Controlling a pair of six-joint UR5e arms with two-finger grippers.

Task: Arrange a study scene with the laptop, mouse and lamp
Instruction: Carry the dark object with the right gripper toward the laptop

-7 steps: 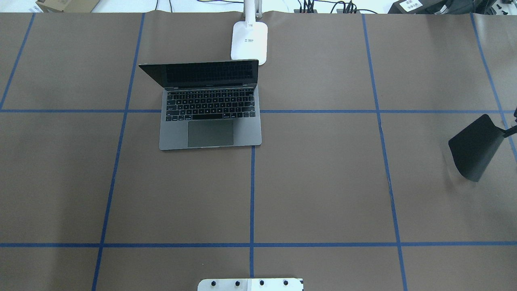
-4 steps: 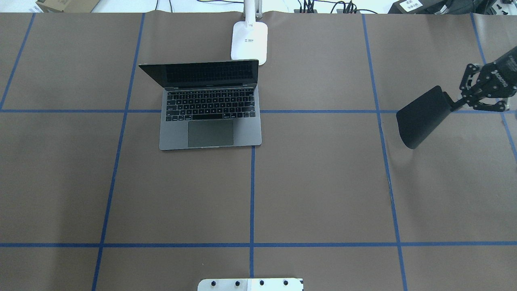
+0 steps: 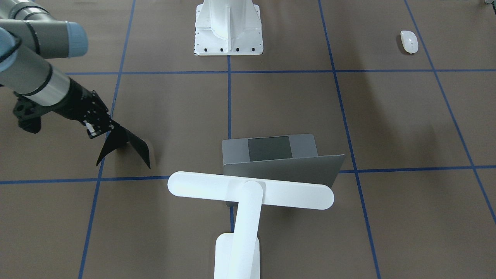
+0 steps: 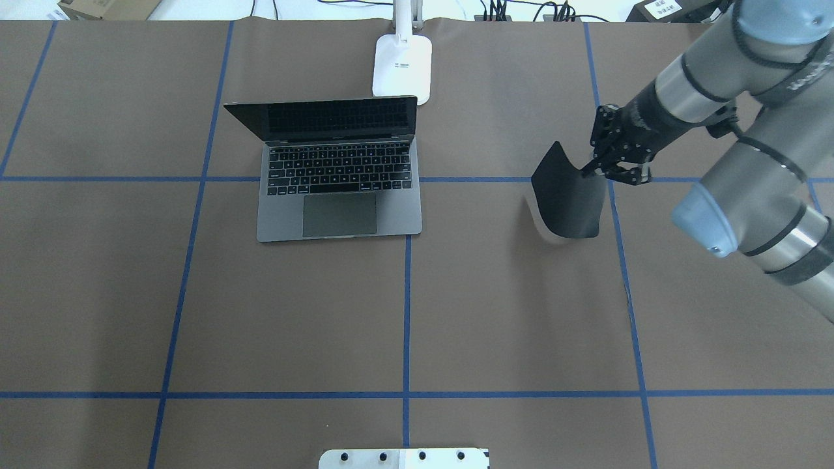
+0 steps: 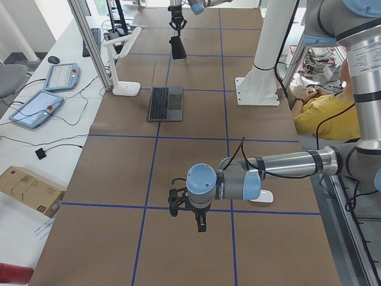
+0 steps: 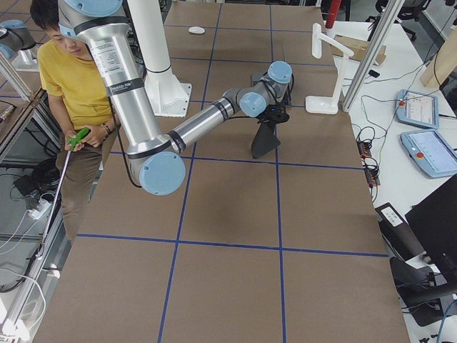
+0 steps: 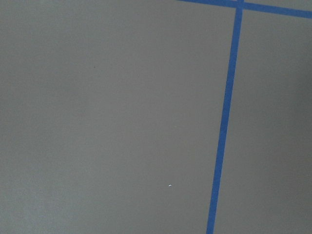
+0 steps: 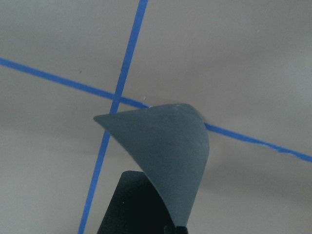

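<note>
The open grey laptop (image 4: 339, 189) sits at the back left of centre, with the white lamp (image 4: 402, 65) standing just behind it. The lamp's bar head (image 3: 252, 190) hangs behind the laptop lid (image 3: 271, 155). The white mouse (image 3: 409, 41) lies far off on the robot's left side. My right gripper (image 4: 603, 166) is shut on the edge of a thin black pad (image 4: 567, 202), which hangs bent to the right of the laptop, its lower edge near the table. My left gripper (image 5: 201, 225) shows only in the exterior left view, low over the table; I cannot tell whether it is open or shut.
The white ribbed pedestal (image 3: 228, 27) stands at the robot's side of the table. Blue tape lines (image 4: 406, 312) cross the brown table cover. A person in a yellow shirt (image 6: 68, 71) stands beside the table. Tablets and cables (image 5: 44, 95) lie off the far edge.
My right arm has swung in from the right edge, carrying the black pad left toward the laptop. The laptop and the lamp have not moved.
</note>
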